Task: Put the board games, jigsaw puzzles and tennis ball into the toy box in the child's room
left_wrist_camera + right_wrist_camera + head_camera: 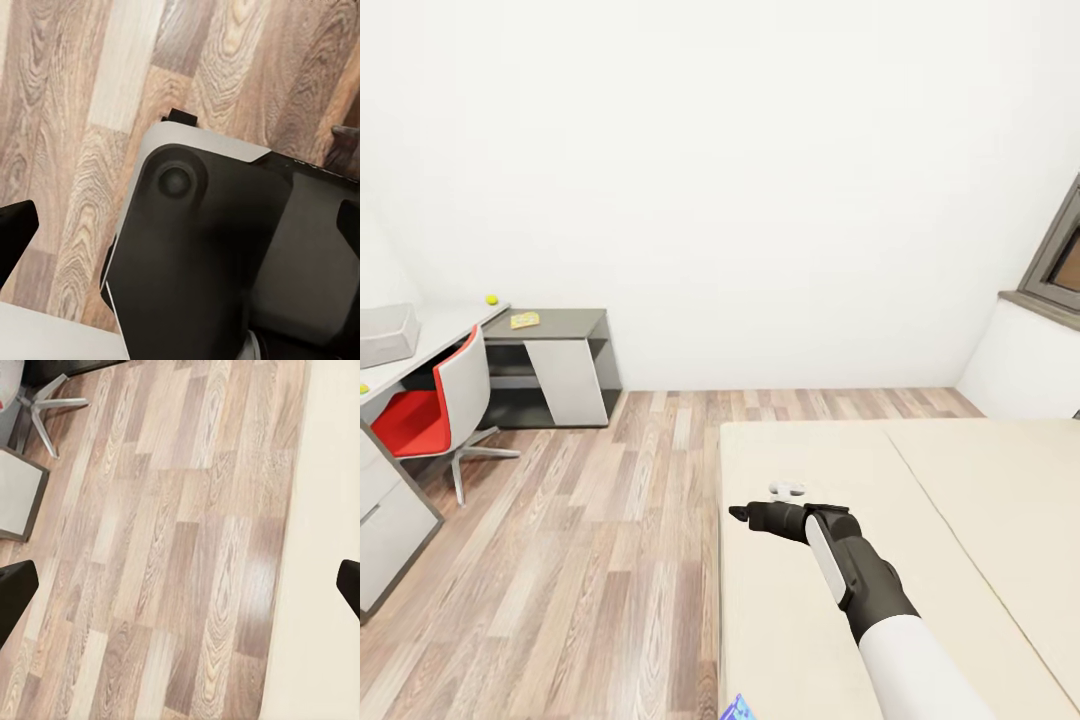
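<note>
Right hand (743,515): reaches over the bed (960,520) near its floor-side edge, nothing between the fingers; in the right wrist view the two dark fingertips (15,592) sit far apart at the frame's sides, so the jaws stand wide open.
Left hand (180,232): in the left wrist view its fingertips stand wide apart with nothing between them, above a dark and grey part of the robot's body (202,255) and the floor.
Bench (430,335): against the far-left wall, pale top with a lower dark grey side section (560,322).
Toy box (385,335): grey, on the bench top near its left end.
Tennis ball (491,299): on the bench top at its far corner, by the wall.
Board game (525,320): flat yellowish box on the lower side section, possibly the SKIP-BO one; print too small to read.
Blue item (737,710): at the near edge of the bed, cut off by the frame.
Chair (435,410): red seat, grey back, pulled up to the bench.
Floor (590,540): wood planks between bench and bed.
</note>
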